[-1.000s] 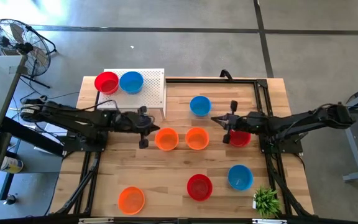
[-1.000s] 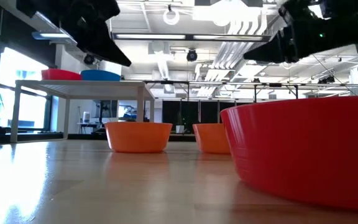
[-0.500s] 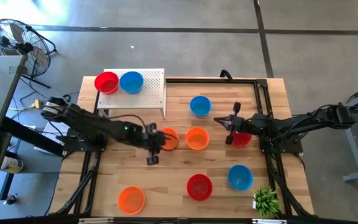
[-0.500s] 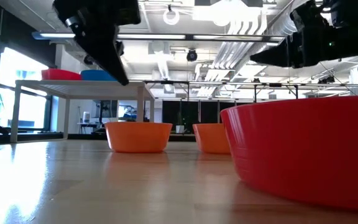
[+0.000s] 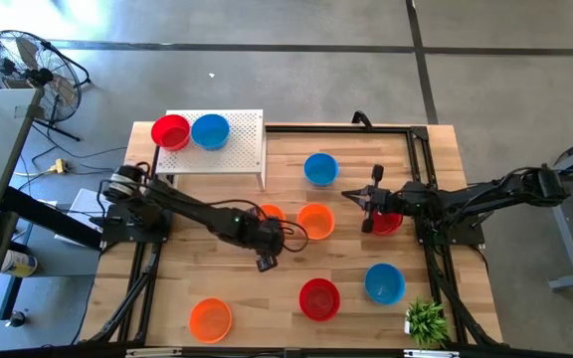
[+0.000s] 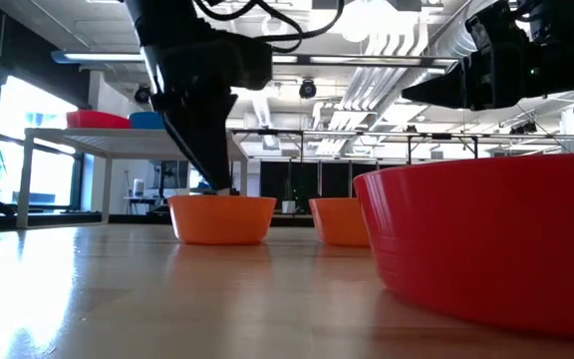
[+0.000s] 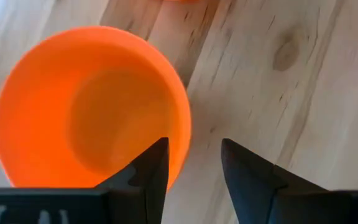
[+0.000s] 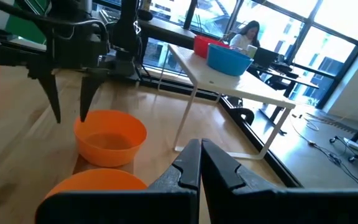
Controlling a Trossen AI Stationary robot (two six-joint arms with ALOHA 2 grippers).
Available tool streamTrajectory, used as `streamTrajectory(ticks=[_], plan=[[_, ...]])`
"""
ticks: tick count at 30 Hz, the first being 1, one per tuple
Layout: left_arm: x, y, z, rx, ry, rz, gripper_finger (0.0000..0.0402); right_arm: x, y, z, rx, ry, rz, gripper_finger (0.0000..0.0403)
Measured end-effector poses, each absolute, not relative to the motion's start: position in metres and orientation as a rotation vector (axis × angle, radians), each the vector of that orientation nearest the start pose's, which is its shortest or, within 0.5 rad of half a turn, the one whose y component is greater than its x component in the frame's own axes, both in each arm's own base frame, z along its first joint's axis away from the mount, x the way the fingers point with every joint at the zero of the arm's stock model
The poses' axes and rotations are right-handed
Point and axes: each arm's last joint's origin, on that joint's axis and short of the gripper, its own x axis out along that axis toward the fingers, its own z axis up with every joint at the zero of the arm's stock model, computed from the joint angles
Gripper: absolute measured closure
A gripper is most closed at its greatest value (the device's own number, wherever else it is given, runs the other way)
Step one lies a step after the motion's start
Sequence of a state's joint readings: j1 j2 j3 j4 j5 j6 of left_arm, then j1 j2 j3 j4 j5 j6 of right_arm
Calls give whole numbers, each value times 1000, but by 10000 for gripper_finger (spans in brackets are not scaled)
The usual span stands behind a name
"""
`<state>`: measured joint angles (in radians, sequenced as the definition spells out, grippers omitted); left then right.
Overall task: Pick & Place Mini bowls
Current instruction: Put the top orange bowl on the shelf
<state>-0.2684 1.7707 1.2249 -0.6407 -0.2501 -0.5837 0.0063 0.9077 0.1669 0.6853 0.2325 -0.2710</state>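
worktop [image 5: 217,278]: wooden, carries both arms, the stand and seven of the bowls.
white perforated stand [image 5: 242,149]: well beyond the left jaws, at the worktop's far left corner; one red bowl [image 5: 171,131] and one blue bowl [image 5: 210,130] sit on top, side by side.
left gripper [image 5: 264,241]: reached out over the worktop's middle; jaws released, spread apart and pointing down. In the left wrist view they straddle the rim of an orange bowl [image 7: 92,112], one inside the wall, one outside. Contact with the rim: cannot tell.
second orange bowl [image 5: 315,221]: just beside the left jaws, towards the right arm.
right gripper [image 5: 366,196]: hovers above a red bowl [image 5: 386,221]; jaws clenched, nothing between them.
blue bowl, centre [image 5: 319,168]: near the right jaws, on their far side.
remaining bowls: red [image 5: 318,298], blue [image 5: 384,282] and orange [image 5: 210,318] stand along the near edge, well apart from both jaws.
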Motion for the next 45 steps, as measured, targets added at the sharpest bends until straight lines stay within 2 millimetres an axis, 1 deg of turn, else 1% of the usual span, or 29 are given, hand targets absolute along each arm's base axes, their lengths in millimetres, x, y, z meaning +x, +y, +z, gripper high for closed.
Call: streamTrajectory(ticks=[2,5,10,15,17,23,27,32,35,37,40,42,45], plan=[[341,-86,193,-220,1108,318,267,175,-6,185,-281,86,-217,402],[341,-86,187,-214,1123,337,289,175,-6,185,-294,88,-217,403],[341,-86,186,-204,1124,353,336,175,-6,185,-295,88,-220,403],[341,-83,186,-158,1119,376,385,175,-6,185,-299,86,-220,403],[341,-82,186,-164,1125,366,396,175,-6,186,-298,81,-221,403],[341,-82,186,-180,1129,359,387,175,-6,187,-299,72,-222,403],[344,-76,186,-198,1120,368,376,175,-6,187,-299,73,-222,403],[348,-62,187,-248,1114,366,342,175,-6,187,-298,70,-223,403],[349,-60,187,-254,1118,361,320,175,-6,187,-299,70,-223,402],[349,-59,187,-238,1118,353,315,175,-6,187,-299,70,-223,403],[354,-58,181,-224,1107,357,327,175,-6,187,-299,70,-223,402],[352,-57,179,-209,1129,355,350,175,-6,187,-299,70,-223,403],[353,-57,181,-193,1122,338,390,175,-6,187,-299,70,-223,403]])
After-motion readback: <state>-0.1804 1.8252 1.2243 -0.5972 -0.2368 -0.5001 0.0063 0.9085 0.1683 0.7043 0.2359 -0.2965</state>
